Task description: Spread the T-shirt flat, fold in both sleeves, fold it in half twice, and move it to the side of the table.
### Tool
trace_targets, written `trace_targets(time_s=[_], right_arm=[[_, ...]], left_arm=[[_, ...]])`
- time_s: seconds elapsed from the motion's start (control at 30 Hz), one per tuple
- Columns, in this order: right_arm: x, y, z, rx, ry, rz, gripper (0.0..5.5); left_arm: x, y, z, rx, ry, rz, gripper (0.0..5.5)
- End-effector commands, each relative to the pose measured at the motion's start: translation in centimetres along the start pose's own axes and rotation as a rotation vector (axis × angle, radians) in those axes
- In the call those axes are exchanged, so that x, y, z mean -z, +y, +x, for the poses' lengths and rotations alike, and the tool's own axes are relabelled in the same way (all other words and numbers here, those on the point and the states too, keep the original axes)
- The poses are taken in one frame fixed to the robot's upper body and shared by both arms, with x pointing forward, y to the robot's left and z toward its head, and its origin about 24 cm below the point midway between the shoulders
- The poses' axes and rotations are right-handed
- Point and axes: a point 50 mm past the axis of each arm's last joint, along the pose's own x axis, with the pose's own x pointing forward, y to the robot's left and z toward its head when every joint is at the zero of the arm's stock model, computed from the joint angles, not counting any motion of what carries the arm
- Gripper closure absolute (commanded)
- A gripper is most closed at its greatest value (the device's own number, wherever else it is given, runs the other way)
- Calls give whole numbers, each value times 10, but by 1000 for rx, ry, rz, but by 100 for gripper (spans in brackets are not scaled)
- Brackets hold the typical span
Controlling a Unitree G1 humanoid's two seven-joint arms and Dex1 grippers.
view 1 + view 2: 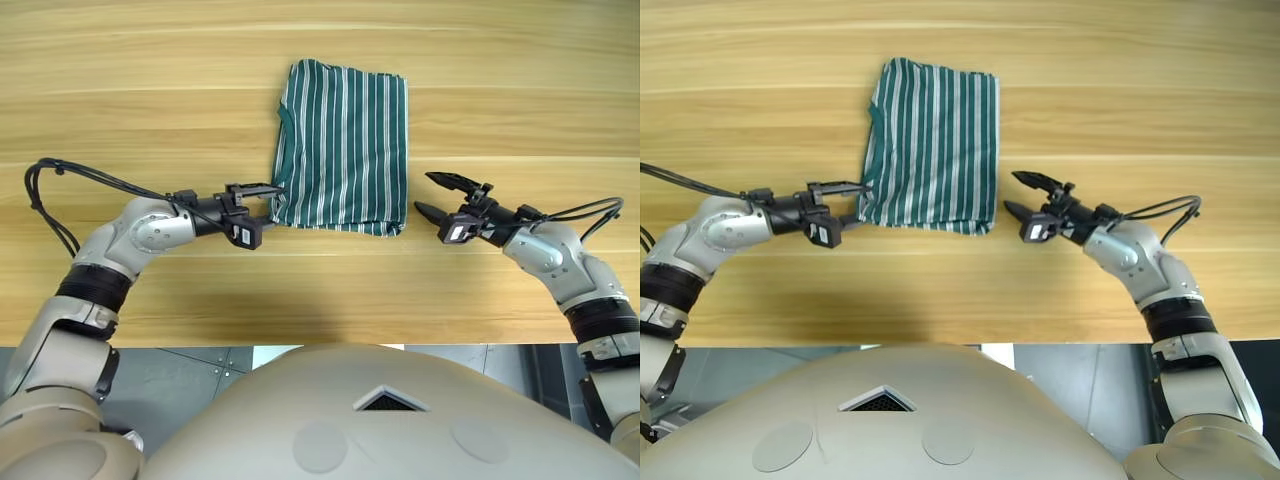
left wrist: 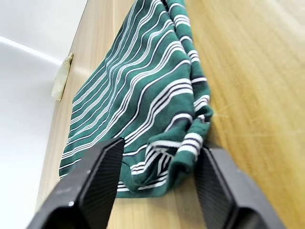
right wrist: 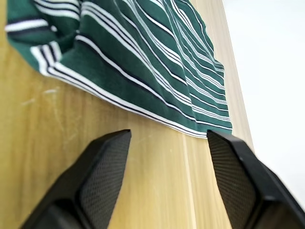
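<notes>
So the T-shirt [image 1: 345, 145] is lying as a folded striped rectangle around the middle of the desk [image 1: 120, 100]. To me it looks like either one more fold or the slide to the side is what's left. The left hand [image 1: 262, 207] is spread open with one finger on each side of the near-left corner, not pinching anything yet. The right hand [image 1: 435, 195] is spread open too, just beside the near-right corner but clear of the cloth. My worry is that left corner: in the left wrist view it's a rumpled wad of layers, so if the hand closes there it could easily catch only the top one or two. Then any lift or pull peels the stack apart instead of moving it whole. The other issue is that if the left side pulls before the right hand has hold of its corner, the shirt probably swings round that point and goes crooked. Dragging it across the bare wood could also bunch up the underside. The fingers sit low too, so they might scrape the desk while closing.
</notes>
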Motion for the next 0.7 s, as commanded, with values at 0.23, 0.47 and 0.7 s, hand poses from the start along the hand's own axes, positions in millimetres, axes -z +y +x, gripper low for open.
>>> trace_targets(time_s=[0.23, 0.47, 0.7], right_arm=[[-16, 18, -17, -169, -48, 7, 255], [-15, 19, -4, -217, -69, -7, 255], [-16, 16, 15, -238, -120, -22, 255]], left_arm=[[7, -62, 6, 310, 47, -98, 460], [10, -60, 5, 276, 67, -109, 515], [10, -55, 13, 212, 66, -111, 524]])
